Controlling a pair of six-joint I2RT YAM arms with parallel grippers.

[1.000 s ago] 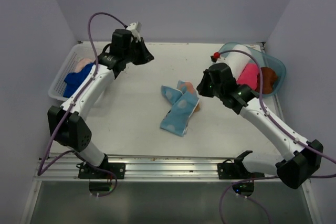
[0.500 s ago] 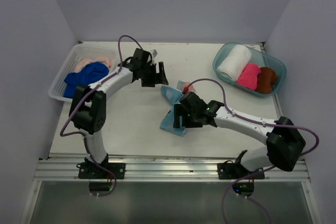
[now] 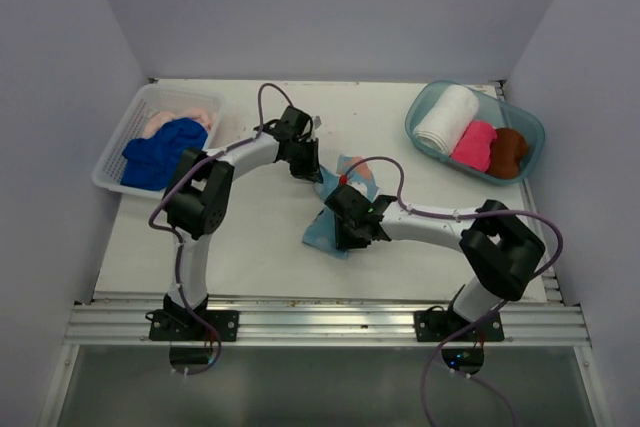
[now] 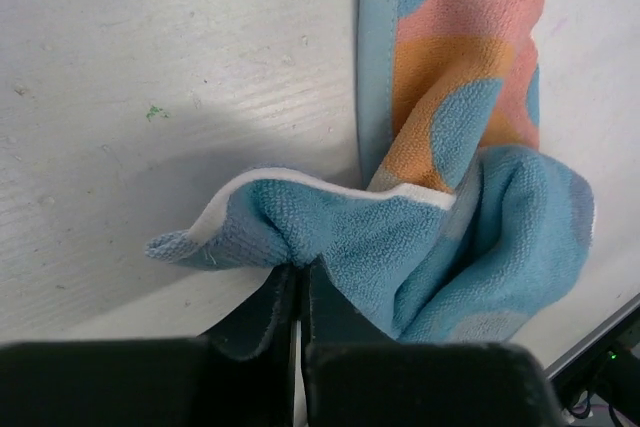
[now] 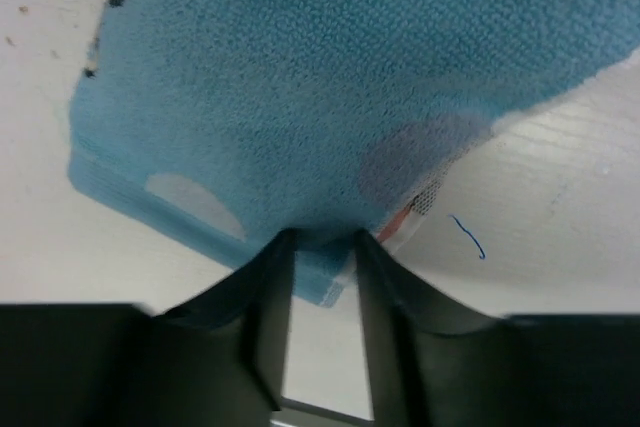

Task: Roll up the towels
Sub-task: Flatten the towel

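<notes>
My left gripper (image 4: pixel 298 269) has its jaws pressed almost together, with a raised fold of the light-blue terry towel (image 4: pixel 450 247) pinched between the tips. From that pinch the cloth bunches up ahead and to the right of the jaws, and its orange and peach cartoon print lies flat on the white table (image 4: pixel 150 67) farther ahead.

My right gripper (image 5: pixel 320 247) is nearly closed. The thick folded edge of the same towel sits in the gap at the fingertips (image 5: pixel 272 257), and the rest of the cloth spreads away in front of them. I cannot tell whether the pads are pressing on it.

In the top view, the two grippers meet the towel at opposite ends, close together.

Well off to the left of the left jaws, a white plastic lattice basket (image 3: pixel 108 169) holds a royal blue towel (image 3: pixel 158 152) and a pale peach towel (image 3: pixel 178 115). Well beyond the right jaws, a clear teal plastic tub (image 3: pixel 532 127) holds a rolled white towel (image 3: pixel 447 119), a hot pink towel (image 3: pixel 473 145) and a brown towel (image 3: pixel 508 150), side by side.
</notes>
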